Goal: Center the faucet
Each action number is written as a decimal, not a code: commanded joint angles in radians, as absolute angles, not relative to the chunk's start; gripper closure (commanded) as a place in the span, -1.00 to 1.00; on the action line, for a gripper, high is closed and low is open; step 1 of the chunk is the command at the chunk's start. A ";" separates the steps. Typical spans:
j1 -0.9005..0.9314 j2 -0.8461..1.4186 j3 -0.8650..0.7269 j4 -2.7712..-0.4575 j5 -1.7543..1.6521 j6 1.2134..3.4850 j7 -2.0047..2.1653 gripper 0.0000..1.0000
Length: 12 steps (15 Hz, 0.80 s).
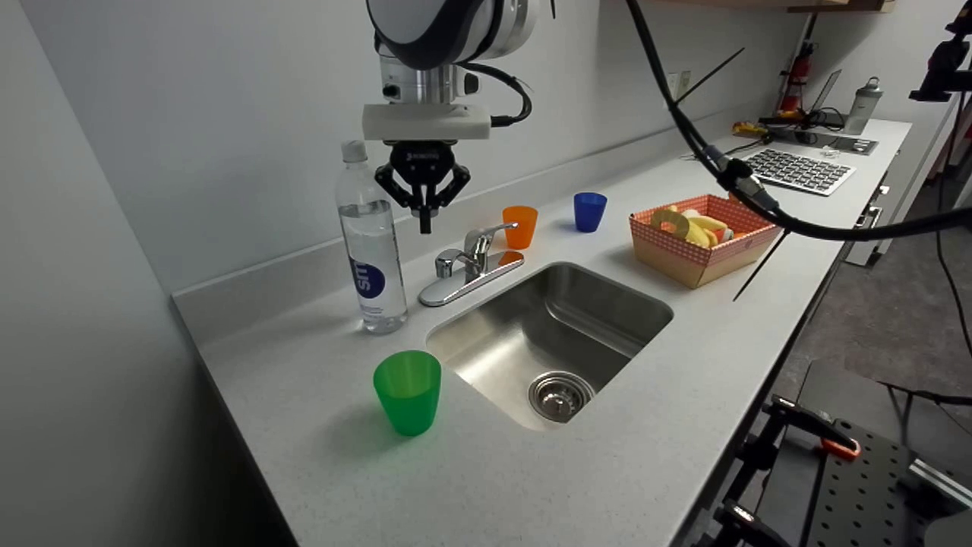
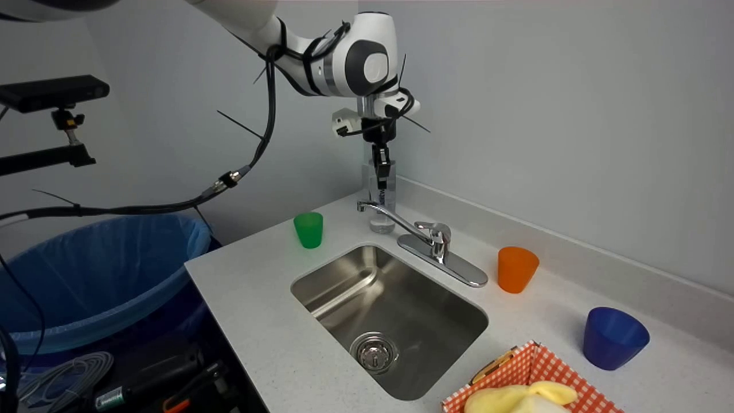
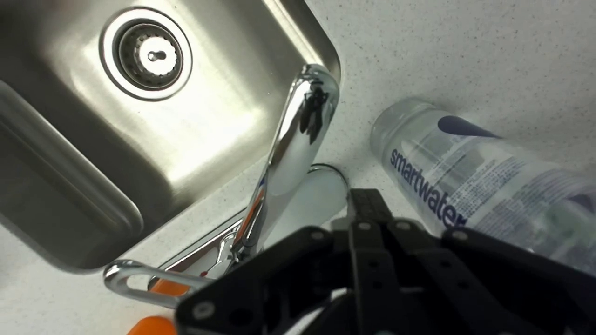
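Note:
The chrome faucet (image 1: pixel 474 258) stands on the counter behind the sink. Its spout (image 2: pixel 395 221) is swung off to the side, toward the clear water bottle (image 2: pixel 383 221) and green cup. In the wrist view the spout (image 3: pixel 291 144) ends over the sink's corner, away from the round drain (image 3: pixel 151 56). My gripper (image 1: pixel 425 220) is shut and empty, pointing down. In the wrist view the fingertips (image 3: pixel 369 200) lie between the spout and the bottle (image 3: pixel 465 177). In an exterior view the gripper (image 2: pixel 382 182) appears above the spout, apart from it.
The steel sink (image 2: pixel 321 298) is set in the counter. A green cup (image 1: pixel 408 395) stands near the sink's corner. An orange cup (image 2: pixel 516 269) and a blue cup (image 2: pixel 615 338) stand along the wall. A checkered basket (image 1: pixel 668 262) holds toy food. A wall rises behind.

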State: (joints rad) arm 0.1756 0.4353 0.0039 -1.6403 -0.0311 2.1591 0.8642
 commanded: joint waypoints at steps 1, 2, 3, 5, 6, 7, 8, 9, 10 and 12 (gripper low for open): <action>0.187 0.450 0.003 -1.707 -0.032 2.222 0.866 1.00; 0.187 0.451 0.003 -1.714 -0.036 2.227 0.864 1.00; 0.189 0.456 0.002 -1.728 -0.038 2.233 0.866 0.48; 0.196 0.471 -0.002 -1.759 -0.048 2.286 0.864 0.32; 0.200 0.480 -0.004 -1.767 -0.051 2.335 0.859 0.20; 0.202 0.482 -0.003 -1.771 -0.052 2.384 0.852 0.04; 0.201 0.485 -0.002 -1.780 -0.052 2.429 0.840 -0.10; 0.202 0.488 -0.002 -1.787 -0.050 2.458 0.834 -0.28; 0.200 0.490 0.001 -1.794 -0.040 2.480 0.820 0.58; 0.197 0.494 0.006 -1.804 -0.025 2.477 0.797 0.52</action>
